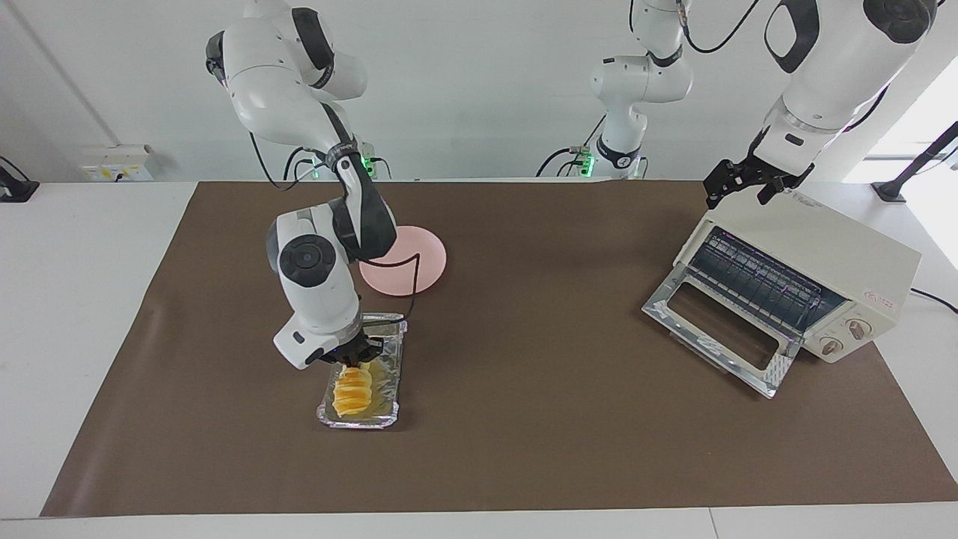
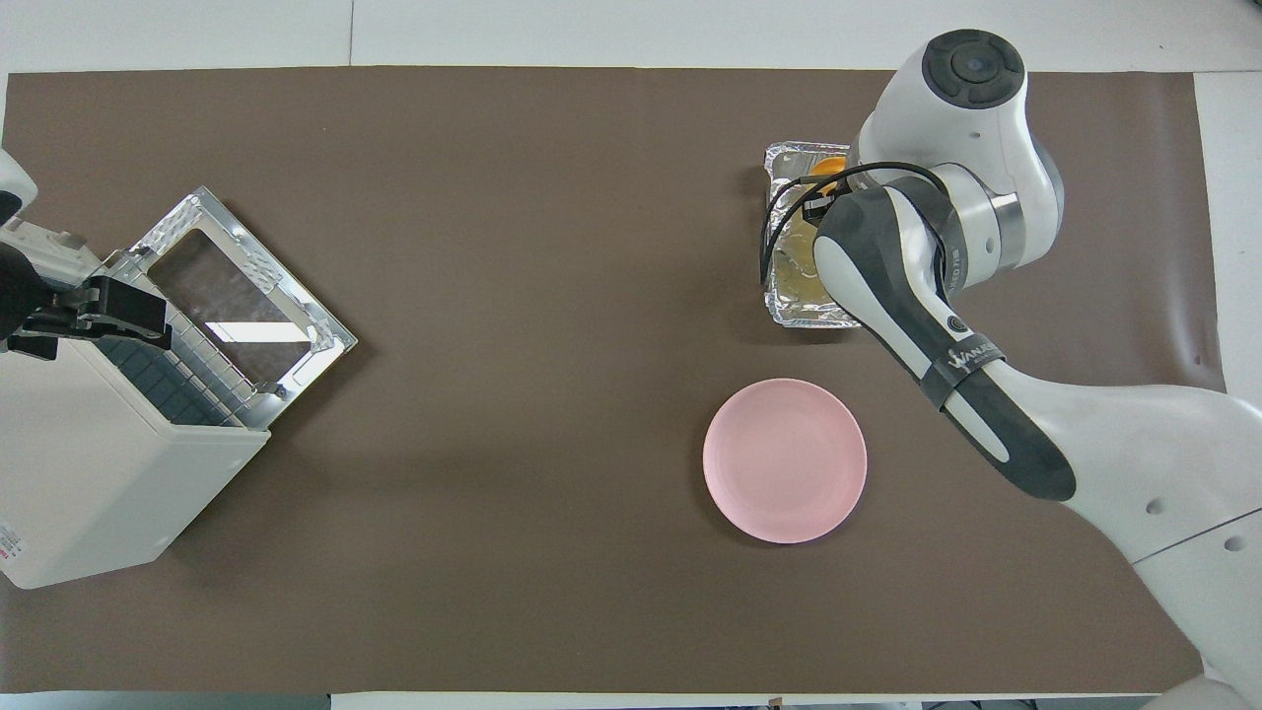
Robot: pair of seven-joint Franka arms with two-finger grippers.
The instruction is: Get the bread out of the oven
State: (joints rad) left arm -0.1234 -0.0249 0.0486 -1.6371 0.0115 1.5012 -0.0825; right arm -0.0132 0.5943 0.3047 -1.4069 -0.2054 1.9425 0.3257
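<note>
The bread (image 1: 352, 391), a ridged golden-orange loaf, slants over the crinkled foil tray (image 1: 394, 378), away from the oven. My right gripper (image 1: 352, 359) is shut on the loaf's upper end, and its lower end stays low in the tray. From overhead only an orange tip of the bread (image 2: 831, 165) shows past the right wrist. The cream oven (image 1: 831, 251) stands at the left arm's end of the table, its glass door (image 1: 718, 333) dropped open and the wire rack bare. My left gripper (image 1: 737, 195) waits open over the oven's top edge.
A round pink plate (image 1: 423, 262) lies on the brown mat, nearer to the robots than the foil tray. The foil tray (image 2: 794, 296) sits beside the right forearm. A third arm's base stands at the table's robot end.
</note>
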